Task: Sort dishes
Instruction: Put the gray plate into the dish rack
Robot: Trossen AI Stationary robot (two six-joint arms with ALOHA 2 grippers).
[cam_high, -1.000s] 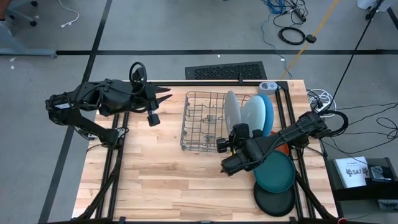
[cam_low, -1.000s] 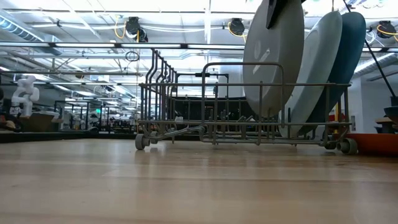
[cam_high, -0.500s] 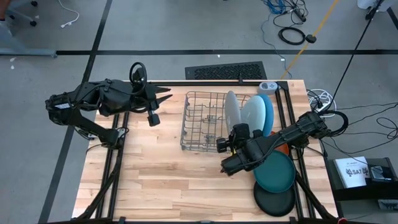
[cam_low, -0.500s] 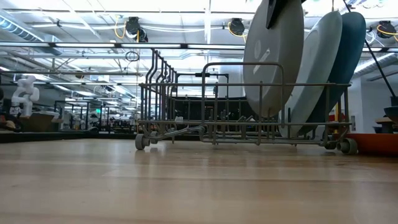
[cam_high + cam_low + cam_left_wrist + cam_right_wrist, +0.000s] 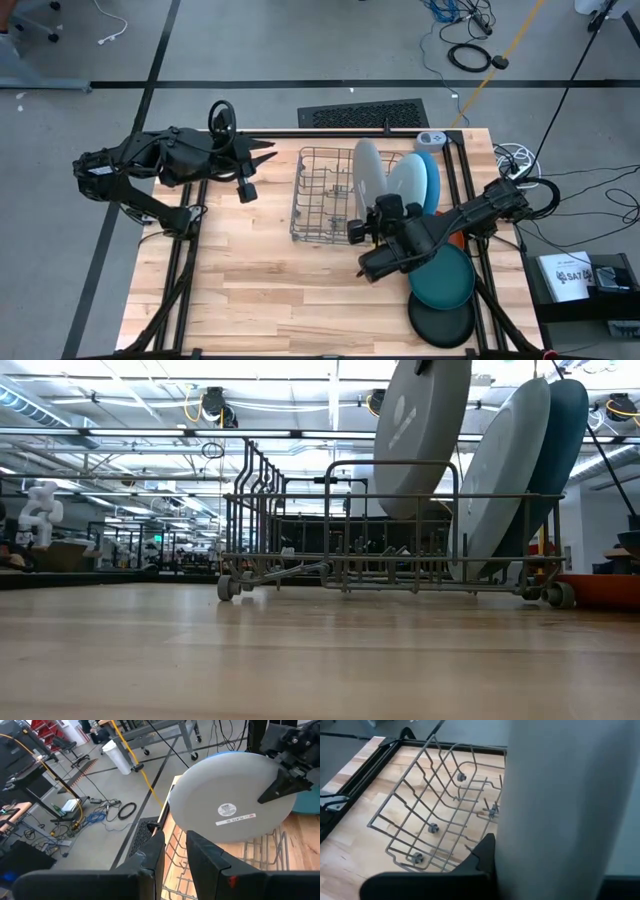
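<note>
Right gripper (image 5: 385, 207) holds its jaws clamped on the grey plate (image 5: 420, 435), which hangs upright above the wire rack (image 5: 325, 195), its lower edge inside the rack's top rail in the low view. Pale blue plate (image 5: 500, 470) and blue plate (image 5: 568, 430) stand slotted at the rack's right end. The rack's left slots lie open. Teal plate (image 5: 441, 277) and black plate (image 5: 441, 322) lie at the worktop (image 5: 250, 280) right edge; only the high view shows them both. Left gripper (image 5: 247, 190) waits over the far-left corner, jaws slightly apart.
</note>
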